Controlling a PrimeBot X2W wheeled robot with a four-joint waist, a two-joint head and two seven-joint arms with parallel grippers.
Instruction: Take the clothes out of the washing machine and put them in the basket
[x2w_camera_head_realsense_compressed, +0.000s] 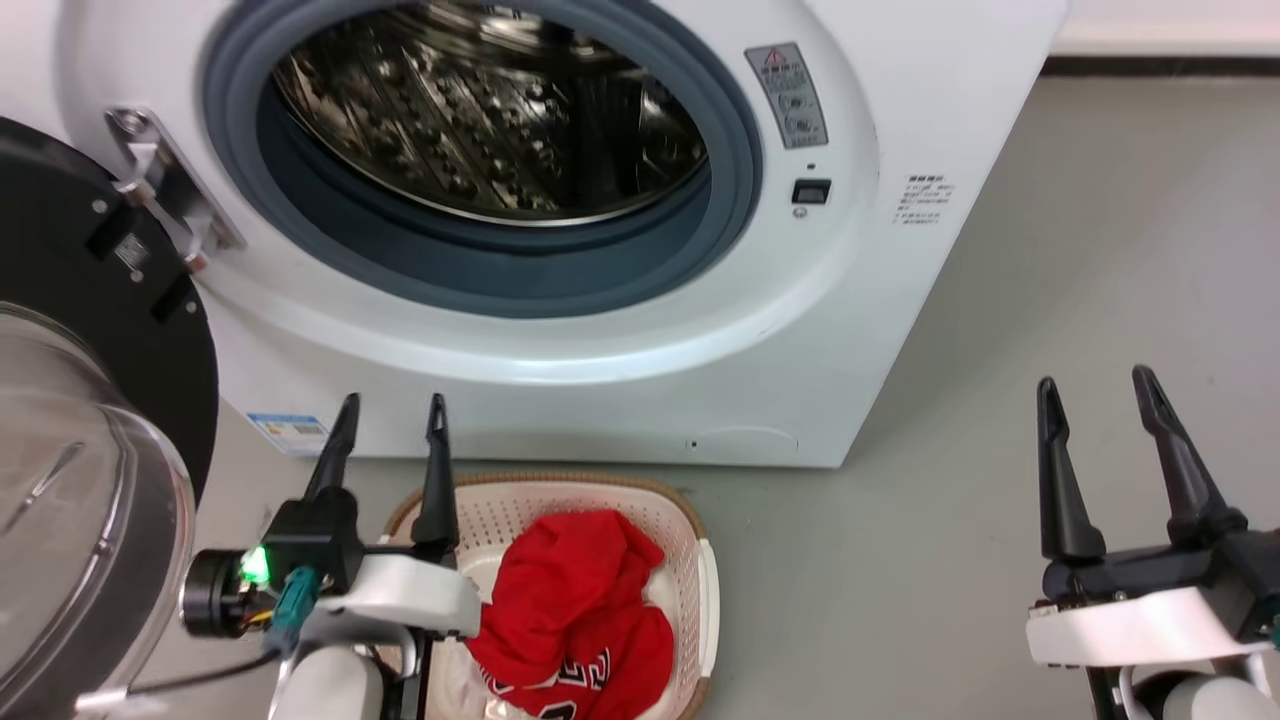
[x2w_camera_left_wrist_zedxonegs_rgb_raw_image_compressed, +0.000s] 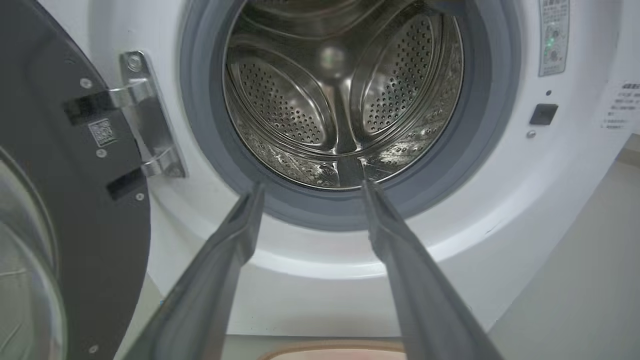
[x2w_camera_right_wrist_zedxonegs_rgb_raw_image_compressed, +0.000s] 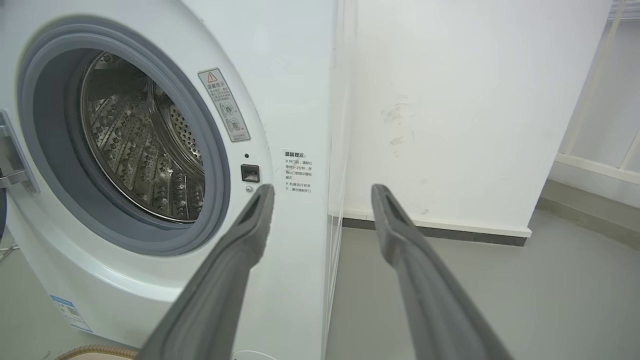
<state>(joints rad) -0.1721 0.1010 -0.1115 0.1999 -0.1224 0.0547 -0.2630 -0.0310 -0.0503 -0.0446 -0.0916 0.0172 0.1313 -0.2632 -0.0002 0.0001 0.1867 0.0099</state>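
The white washing machine (x2w_camera_head_realsense_compressed: 620, 390) stands in front of me with its round door (x2w_camera_head_realsense_compressed: 90, 430) swung open to the left. Its steel drum (x2w_camera_left_wrist_zedxonegs_rgb_raw_image_compressed: 340, 95) holds no cloth that I can see. The cream basket (x2w_camera_head_realsense_compressed: 690, 560) sits on the floor below the opening, and red clothes (x2w_camera_head_realsense_compressed: 580, 610) lie bunched in it, with jersey lettering at the bottom and a bit of white cloth beside them. My left gripper (x2w_camera_head_realsense_compressed: 392, 402) is open over the basket's left rim, holding nothing. My right gripper (x2w_camera_head_realsense_compressed: 1095, 378) is open above the bare floor, well right of the basket.
Grey floor (x2w_camera_head_realsense_compressed: 1100, 250) stretches to the right of the machine. A white wall (x2w_camera_right_wrist_zedxonegs_rgb_raw_image_compressed: 450, 110) with a dark baseboard runs behind it. The open door juts out at the left, close to my left arm.
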